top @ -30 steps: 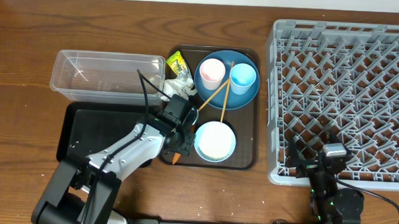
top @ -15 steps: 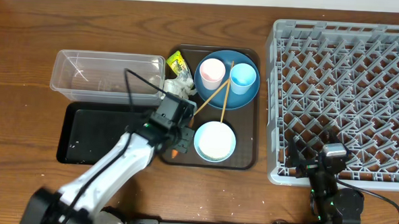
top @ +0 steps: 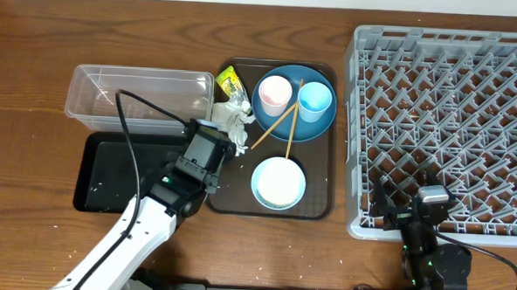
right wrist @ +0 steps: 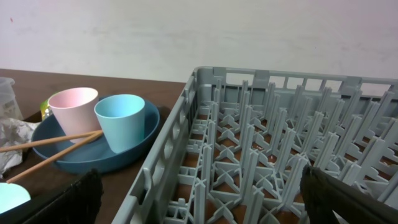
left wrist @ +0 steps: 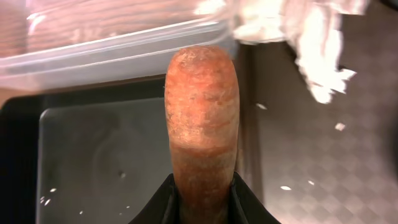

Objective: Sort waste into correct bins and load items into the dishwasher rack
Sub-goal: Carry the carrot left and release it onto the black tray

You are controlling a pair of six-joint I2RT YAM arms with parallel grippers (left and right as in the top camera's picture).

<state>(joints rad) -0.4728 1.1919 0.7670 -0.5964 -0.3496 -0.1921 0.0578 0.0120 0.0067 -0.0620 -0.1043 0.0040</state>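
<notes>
Holds small orange carrot [left wrist: 202, 124] by one end in narrow left fingers [left wrist: 252, 208], right fingers [right wrist: 62, 202] wide, empty; risks slipping onto shallow black rectangular tray [left wrist: 93, 168].

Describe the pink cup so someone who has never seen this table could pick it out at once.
Left of the big grey rack lies a brown tray, with a round blue plate at its far end. Two cups stand on that plate; the pink cup is the one nearer the clear tub, and its neighbour is a light-blue cup.
</notes>
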